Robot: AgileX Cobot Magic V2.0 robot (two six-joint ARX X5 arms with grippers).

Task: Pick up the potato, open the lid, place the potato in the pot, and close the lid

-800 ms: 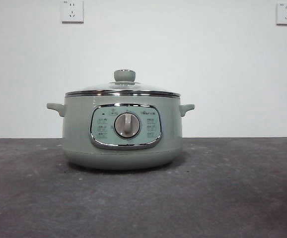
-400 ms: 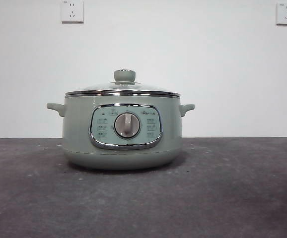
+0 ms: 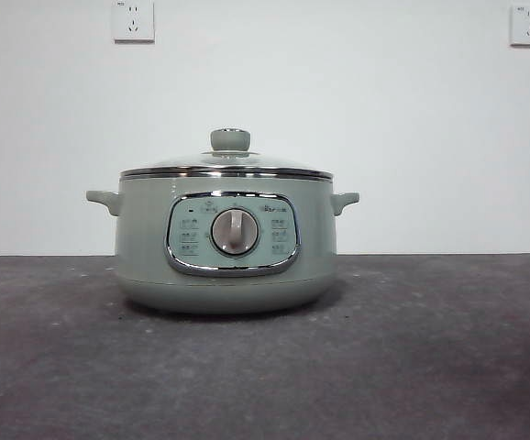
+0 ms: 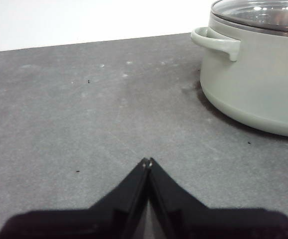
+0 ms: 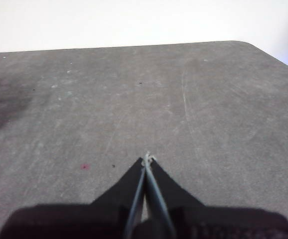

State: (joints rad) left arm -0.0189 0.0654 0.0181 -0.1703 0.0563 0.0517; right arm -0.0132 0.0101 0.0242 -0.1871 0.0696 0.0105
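No potato shows anywhere. The pot (image 3: 226,240) sits mid-table with the lid (image 3: 227,166) seated on its rim, apparently finished. The left gripper (image 4: 147,161) rests just beside the pot, the right gripper (image 5: 147,157) well apart over bare table (image 5: 209,109); both are closed, holding nothing.

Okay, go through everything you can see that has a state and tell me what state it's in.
lid: seated closed on the pot, nothing gripping its knob.
pot: upright on the table, covered, dial pointing straight up.
left gripper: jaws shut, empty, beside the pot.
right gripper: jaws shut, empty, over bare table.
potato: not visible in any view.
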